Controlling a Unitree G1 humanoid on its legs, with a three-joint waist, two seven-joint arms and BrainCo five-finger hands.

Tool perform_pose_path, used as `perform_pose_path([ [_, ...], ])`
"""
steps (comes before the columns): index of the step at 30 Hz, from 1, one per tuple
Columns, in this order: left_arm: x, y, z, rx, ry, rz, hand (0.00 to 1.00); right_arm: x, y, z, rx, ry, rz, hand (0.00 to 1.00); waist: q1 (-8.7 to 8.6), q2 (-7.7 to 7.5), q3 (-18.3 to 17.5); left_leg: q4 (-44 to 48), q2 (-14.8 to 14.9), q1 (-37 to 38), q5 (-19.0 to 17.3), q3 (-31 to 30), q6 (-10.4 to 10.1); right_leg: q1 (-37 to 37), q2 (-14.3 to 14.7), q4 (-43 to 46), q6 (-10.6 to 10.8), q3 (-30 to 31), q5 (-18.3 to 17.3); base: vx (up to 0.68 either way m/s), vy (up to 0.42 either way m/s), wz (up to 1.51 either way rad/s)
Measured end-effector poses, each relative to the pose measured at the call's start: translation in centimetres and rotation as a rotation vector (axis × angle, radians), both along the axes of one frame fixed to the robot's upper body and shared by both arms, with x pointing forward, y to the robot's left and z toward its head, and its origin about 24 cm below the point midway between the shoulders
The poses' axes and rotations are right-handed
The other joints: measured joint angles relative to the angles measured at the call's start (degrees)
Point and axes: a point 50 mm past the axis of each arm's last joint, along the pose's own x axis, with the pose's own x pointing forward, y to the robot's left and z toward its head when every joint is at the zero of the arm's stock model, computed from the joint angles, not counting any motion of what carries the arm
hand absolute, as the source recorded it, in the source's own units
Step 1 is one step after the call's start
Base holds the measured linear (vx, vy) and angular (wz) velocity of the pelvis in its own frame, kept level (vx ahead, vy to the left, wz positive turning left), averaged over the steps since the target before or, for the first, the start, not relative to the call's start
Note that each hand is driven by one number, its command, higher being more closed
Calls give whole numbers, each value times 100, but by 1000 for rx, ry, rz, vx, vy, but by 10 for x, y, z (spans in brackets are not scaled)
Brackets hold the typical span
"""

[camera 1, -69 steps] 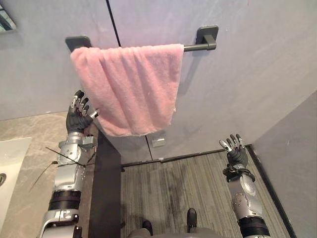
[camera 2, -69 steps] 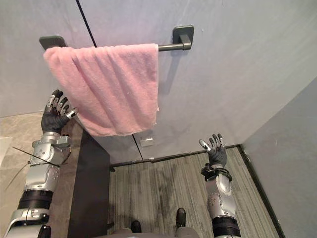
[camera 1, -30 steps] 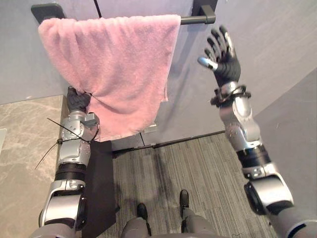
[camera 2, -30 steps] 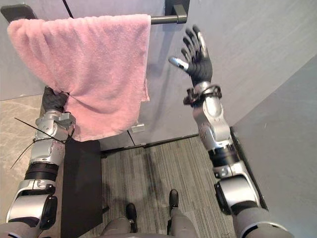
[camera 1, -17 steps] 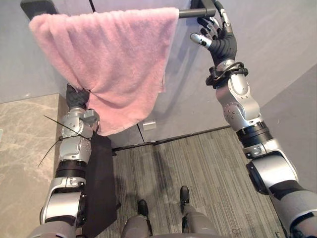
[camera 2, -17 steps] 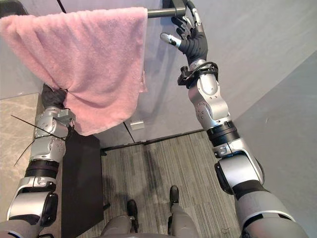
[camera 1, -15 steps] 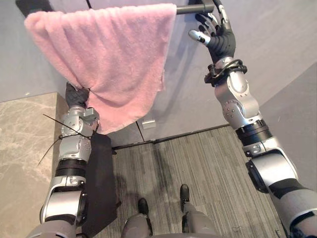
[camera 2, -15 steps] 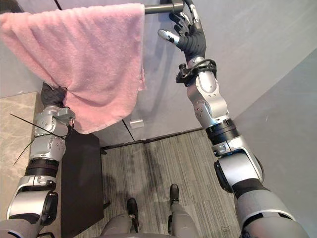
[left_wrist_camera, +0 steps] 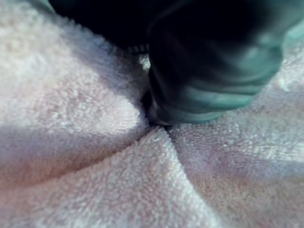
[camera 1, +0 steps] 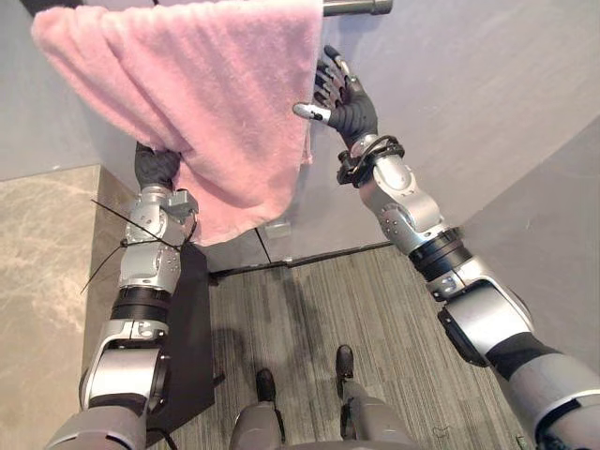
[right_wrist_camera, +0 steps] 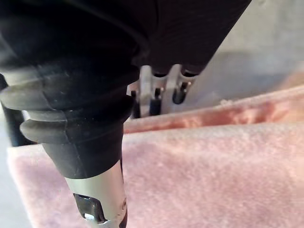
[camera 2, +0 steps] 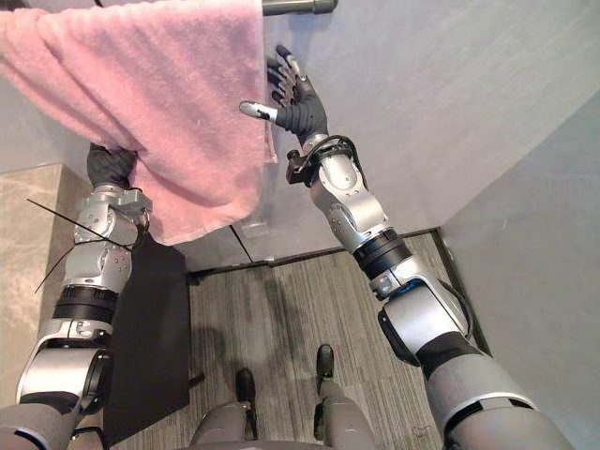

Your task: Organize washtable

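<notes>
The pink towel (camera 1: 197, 103) hangs over the dark rail (camera 1: 356, 7) on the grey wall (camera 1: 487, 84). It covers all of the rail but its right end and drapes down at a slant, with its lowest corner well below the rail's middle.

My right hand (camera 1: 345, 101) is raised just below the rail's bare right end, at the towel's hanging side edge. It is wide and holds nothing. The fingers are straight and fanned toward the wall, and the thumb (camera 1: 305, 111) stretches sideways with its tip at the cloth's edge; I cannot tell whether it touches. In my right wrist view the straight fingers (right_wrist_camera: 146, 92) reach past the dark cover, with the towel's folded pink edges just beyond them.

My left hand (camera 1: 155, 167) is up well below the rail's left part, tucked under the towel's lower edge. The cloth drapes over it and creases into folds that meet at it. It grips the cloth. The beige stone worktop (camera 1: 42, 253) lies farther below the rail's left end.
</notes>
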Motion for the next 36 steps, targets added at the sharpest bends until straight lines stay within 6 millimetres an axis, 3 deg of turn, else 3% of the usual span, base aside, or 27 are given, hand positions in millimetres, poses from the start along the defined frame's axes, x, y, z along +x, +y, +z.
perform_pose_path([
  [10, 0, 0, 1, -9, -3, 16, 100, 7, -10, -21, 25, 99, -61, 0, 21, 5, 3, -66, -28, 2, 35, -51, 6, -2, -9, 1, -11, 0, 17, 22, 33, 3],
  [11, 0, 0, 1, -15, -4, 15, 100, 7, -10, -21, 26, 99, -63, 100, 21, 5, 3, -67, -28, 2, 35, -53, 7, -2, -8, 1, -10, 2, 17, 0, 0, 0],
  [20, 3, -8, 0, -45, -14, -1, 100, 9, -14, -17, 77, 103, -91, 100, 156, 9, 6, -65, -29, -84, 40, -79, 11, -72, -7, 0, -11, 2, 17, -1, 1, 1],
  [36, 2, -6, 2, -52, -25, 8, 100, 9, -20, -7, 103, 66, -136, 100, 162, 21, 17, -67, -25, -110, 54, -123, 9, -82, -2, 0, -63, -28, 56, 1, 4, 1],
])
